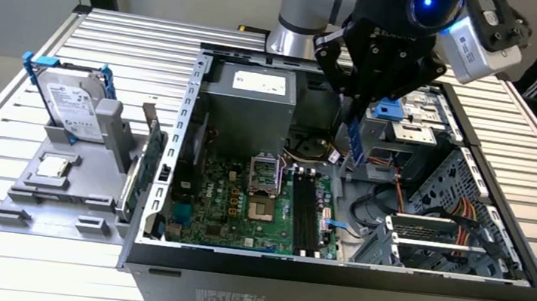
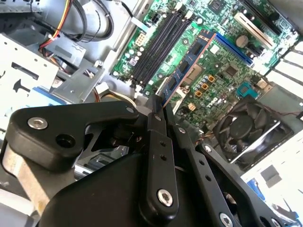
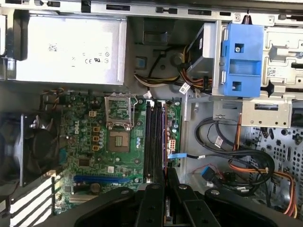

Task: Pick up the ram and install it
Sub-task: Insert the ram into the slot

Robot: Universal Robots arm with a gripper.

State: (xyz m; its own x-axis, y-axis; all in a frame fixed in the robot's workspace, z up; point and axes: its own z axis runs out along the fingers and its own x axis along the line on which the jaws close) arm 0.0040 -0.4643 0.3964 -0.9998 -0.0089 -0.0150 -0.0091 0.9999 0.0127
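— Where's the ram (image 1: 354,139)?
— Exterior view: upper right of centre, hanging on end from my jaws over the open case (image 1: 334,291).
— Your grip?
— Second wrist view: jaws clamped on one end of it, the stick running alongside the slots (image 2: 158,42). First wrist view: those slots lie just beyond my jaws.

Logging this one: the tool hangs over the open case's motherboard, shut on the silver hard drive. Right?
No: it is shut on the ram, not the hard drive. The second wrist view shows the tool clamping it over the motherboard; in the exterior view the hard drive stands outside the case.
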